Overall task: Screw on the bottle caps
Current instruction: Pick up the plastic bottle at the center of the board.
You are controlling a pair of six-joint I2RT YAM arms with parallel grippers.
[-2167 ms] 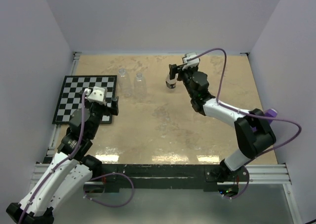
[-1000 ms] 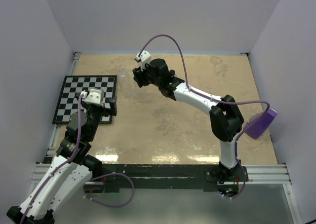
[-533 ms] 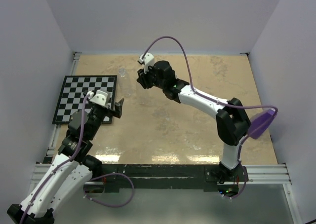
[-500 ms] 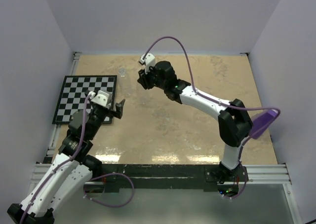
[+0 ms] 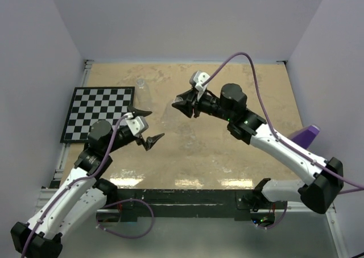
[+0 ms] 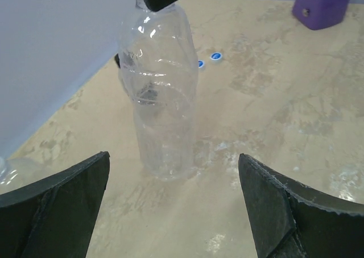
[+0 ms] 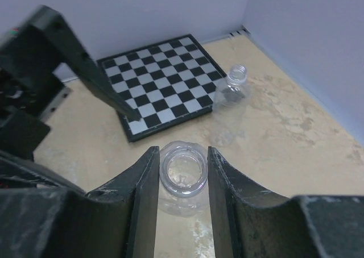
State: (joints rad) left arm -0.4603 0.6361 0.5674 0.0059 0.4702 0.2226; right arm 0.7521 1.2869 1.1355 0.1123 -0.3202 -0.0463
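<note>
The clear bottle [image 6: 162, 116] is upright with its open mouth uppermost and no cap on it. The right tool [image 7: 182, 153] is clamped on its neck, one finger [image 7: 142, 184] on each side of the rim. In the left wrist view those dark fingertips show at the very top of the bottle. Whether its base rests on the surface [image 5: 227, 155] or hangs just above it cannot be told.

The left tool [image 5: 153, 124] faces this bottle from the side with its jaws spread wide apart. It holds nothing, and the bottle lies ahead of it, in line with the gap between its two fingers [image 6: 57, 204].

Beyond the bottle from the left tool, a blue cap [image 6: 200, 63] and a second blue cap [image 6: 215, 55] lie flat on the surface, just beside each other. Each has a white rim.

Ahead of the right tool and to one side, a second bottle [image 7: 230, 93] stands upright and uncapped, near a corner of the checkerboard [image 7: 165, 79]. It is well apart from both tools. The checkerboard lies flat on the surface, beyond the left tool as the right wrist camera sees it.
</note>
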